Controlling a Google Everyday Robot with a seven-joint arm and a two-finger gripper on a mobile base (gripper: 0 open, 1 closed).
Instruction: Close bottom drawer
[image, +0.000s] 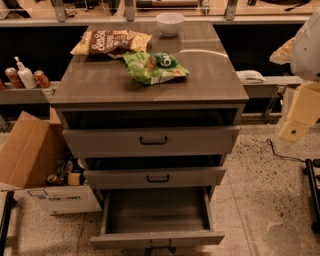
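Observation:
The bottom drawer of the grey-brown cabinet is pulled far out toward me. Its plain grey inside holds nothing, and its small dark handle sits at the lower edge of the view. The middle drawer and the tall top drawer each stand slightly open. My gripper hangs at the right edge on the white arm. It is well to the right of the cabinet, higher than the cabinet top, and touches nothing.
On the cabinet top lie a green snack bag, a yellow-brown chip bag and a white bowl. An open cardboard box stands on the floor at the left. Cans and a bottle sit on a left shelf. A cable runs over the floor at the right.

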